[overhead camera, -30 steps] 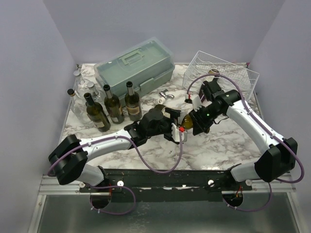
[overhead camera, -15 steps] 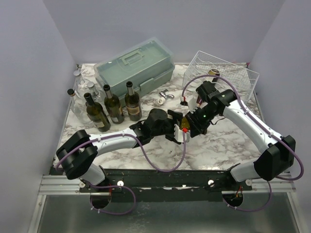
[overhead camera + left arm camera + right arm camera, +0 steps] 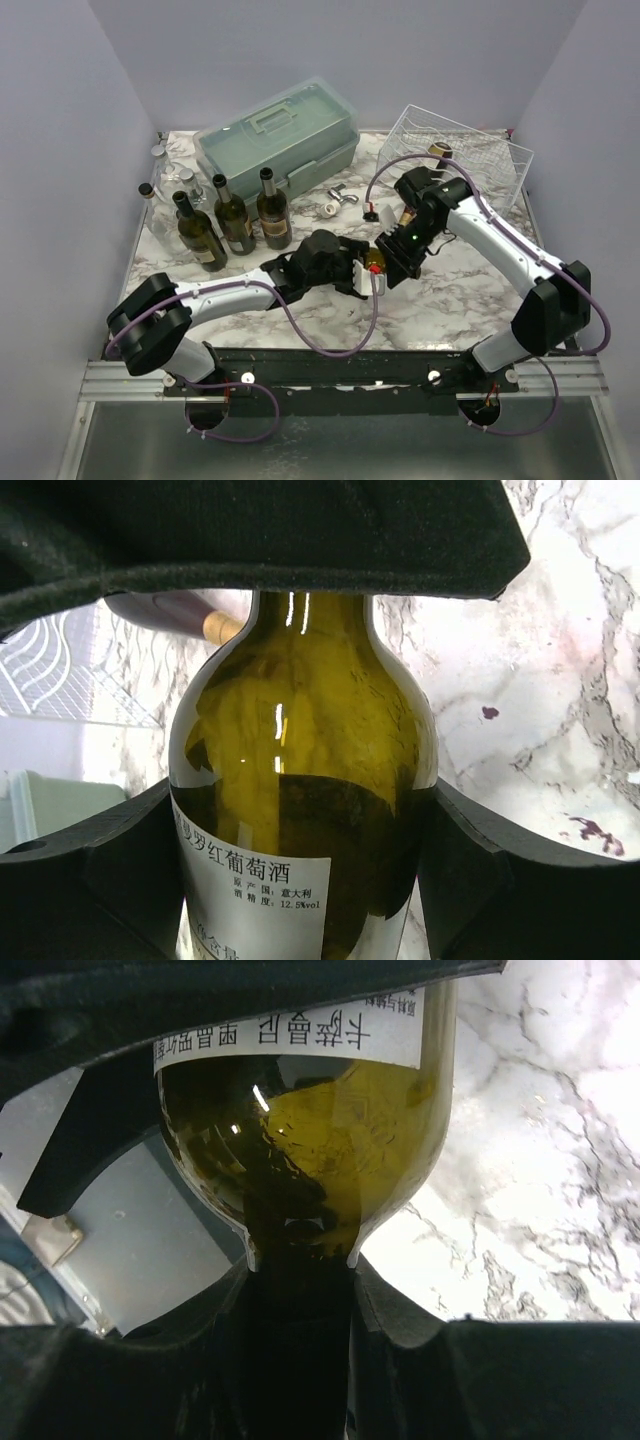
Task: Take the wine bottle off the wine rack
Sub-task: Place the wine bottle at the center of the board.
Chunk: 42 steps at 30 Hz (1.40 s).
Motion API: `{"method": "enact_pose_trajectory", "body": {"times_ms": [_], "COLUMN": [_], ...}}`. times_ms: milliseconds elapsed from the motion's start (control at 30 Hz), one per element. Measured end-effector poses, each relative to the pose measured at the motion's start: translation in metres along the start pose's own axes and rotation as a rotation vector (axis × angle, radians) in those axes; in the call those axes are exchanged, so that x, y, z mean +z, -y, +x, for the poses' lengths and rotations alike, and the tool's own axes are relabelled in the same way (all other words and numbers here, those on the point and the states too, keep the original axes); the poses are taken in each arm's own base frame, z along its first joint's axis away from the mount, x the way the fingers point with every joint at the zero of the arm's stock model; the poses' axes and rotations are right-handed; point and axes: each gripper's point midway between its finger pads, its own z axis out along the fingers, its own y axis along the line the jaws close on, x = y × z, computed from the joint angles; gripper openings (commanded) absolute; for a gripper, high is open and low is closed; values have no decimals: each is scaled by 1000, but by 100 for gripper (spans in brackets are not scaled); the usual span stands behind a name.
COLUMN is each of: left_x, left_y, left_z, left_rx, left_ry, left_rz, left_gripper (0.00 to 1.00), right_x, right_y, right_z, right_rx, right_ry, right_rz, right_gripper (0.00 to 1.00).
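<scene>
Handover looks to be the step in hand. Left gripper (image 3: 362,272) has its jaws pressed against both sides of the dark green glass wine bottle (image 3: 300,780). The right gripper (image 3: 300,1360) clamps the bottle's neck. Bottle and grippers sit in front and left of the white wire-grid wine rack (image 3: 470,150), clear of it. Next, probably, the right gripper lets go once the left grip is firm.

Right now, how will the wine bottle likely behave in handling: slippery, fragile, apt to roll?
Probably slippery: the bottle is smooth, glossy glass with sharp reflections. Likely fragile too, since the table below looks like hard marble. Its body is round, so it would probably roll if laid on its side.
</scene>
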Motion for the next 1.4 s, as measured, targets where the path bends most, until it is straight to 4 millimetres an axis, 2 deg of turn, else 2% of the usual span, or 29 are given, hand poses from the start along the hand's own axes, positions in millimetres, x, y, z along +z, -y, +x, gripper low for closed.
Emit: {"method": "enact_pose_trajectory", "body": {"times_ms": [200,367,533,700,867,967,1133,1400], "left_x": [-10,-19,-31,-47,-62,-72,-86,-109], "left_y": [17,30,38,44,48,49,47,28], "left_z": [9,15,17,18,17,14,11,0], "left_rx": [-109,-164,-202,-263,-331,-365,-411,-502], "left_ry": [-25,-37,-38,-25,-3,15,43,115], "left_rz": [16,27,15,-15,-52,-78,-127,-243], "left_gripper": [0,0,0,0,0,0,0,0], "right_x": [12,12,4,-11,-40,-52,-67,-79], "right_y": [-10,-21,-28,-41,-55,-54,-38,8], "right_z": [-13,-19,-32,-48,-75,-82,-85,-72], "right_rx": [-42,-73,-114,-167,-250,-264,-221,-67], "right_ry": [-22,9,59,142,262,311,387,526], "right_rz": [-149,-226,-255,-281,-298,-303,-314,-330], "right_gripper": [67,74,89,92,93,93,94,94]}}
